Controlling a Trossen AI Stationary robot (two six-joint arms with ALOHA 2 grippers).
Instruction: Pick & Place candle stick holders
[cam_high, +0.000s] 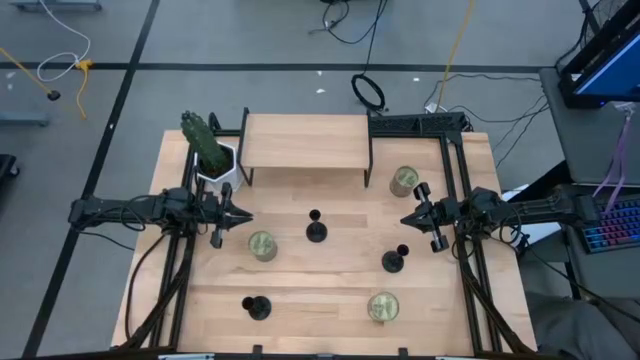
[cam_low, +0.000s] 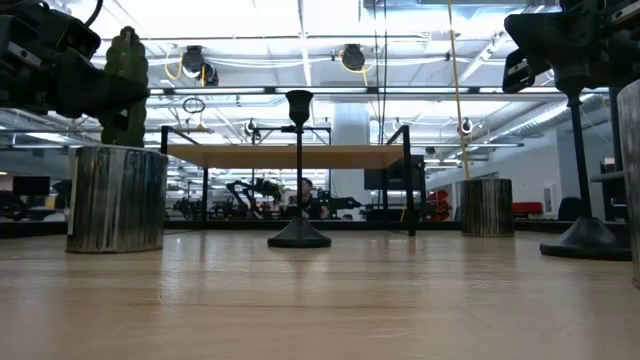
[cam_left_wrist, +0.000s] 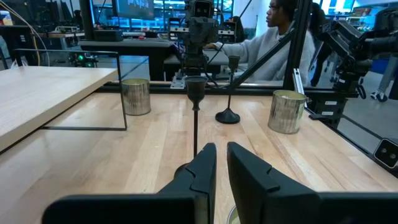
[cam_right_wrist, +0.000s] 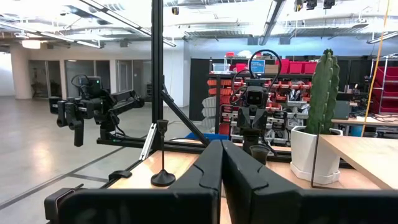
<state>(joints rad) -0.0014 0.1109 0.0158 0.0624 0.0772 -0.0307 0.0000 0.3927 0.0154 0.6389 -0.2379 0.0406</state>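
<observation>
Three black candle stick holders stand upright on their round bases on the wooden table: one at the middle, one to the right, one near the front left. My left gripper hovers left of the middle holder, which shows straight ahead in the left wrist view; its fingers are shut but for a narrow slit. My right gripper is shut and hovers above and beyond the right holder. Neither gripper touches anything.
Three greenish-gold jars stand at the left of centre, back right and front right. A wooden shelf on a black frame and a potted cactus stand at the back. A person sits beyond the table's right side.
</observation>
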